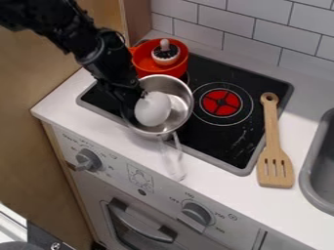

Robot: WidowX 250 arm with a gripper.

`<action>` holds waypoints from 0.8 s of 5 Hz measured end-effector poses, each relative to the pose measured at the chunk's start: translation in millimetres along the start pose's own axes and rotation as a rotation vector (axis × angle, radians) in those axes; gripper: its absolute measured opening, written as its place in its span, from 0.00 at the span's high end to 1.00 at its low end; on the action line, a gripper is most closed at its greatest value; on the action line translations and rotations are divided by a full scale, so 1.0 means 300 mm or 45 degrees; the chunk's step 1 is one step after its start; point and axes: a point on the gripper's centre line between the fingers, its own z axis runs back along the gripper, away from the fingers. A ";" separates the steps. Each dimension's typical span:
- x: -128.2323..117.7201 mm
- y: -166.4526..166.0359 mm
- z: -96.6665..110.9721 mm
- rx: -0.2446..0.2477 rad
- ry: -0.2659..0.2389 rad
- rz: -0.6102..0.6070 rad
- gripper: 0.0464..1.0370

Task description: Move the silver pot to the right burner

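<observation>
The shiny silver metal pot (182,100) sat to the left of the round black burner with the red centre (221,102), apart from that disc and a little toward the stove's front edge. The black gripper (132,95) hung at the pot's far side from the burner, against or just beside its left wall; whether it was clamped on the pot or spread apart, I could not tell. That was the relation the move turned on: gripper, pot and burner lay roughly in a row, with the pot between the other 2, so the carry called for a sideways path to the right and slightly back. The pot's long axis ran from its round bowl down to its metal wire-loop handle (174,158), which pointed toward the front, across the line of travel rather than along it, and would probably swing if the hold was only at 1 side. A smooth white egg-shaped object (152,108) lay in the bowl and could roll or tip the balance. The red pot (142,62) stood left of and behind the burner, close to the silver rim, so a lift clear of it seemed wise. The flat wooden spatula (275,166) lay to the burner's right on the white desk (301,112).
</observation>
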 end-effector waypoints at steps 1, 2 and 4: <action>0.012 -0.013 0.052 0.040 0.071 0.051 0.97; 0.048 -0.054 0.118 0.067 0.150 0.124 0.99; 0.112 -0.119 0.149 0.074 0.181 0.193 0.99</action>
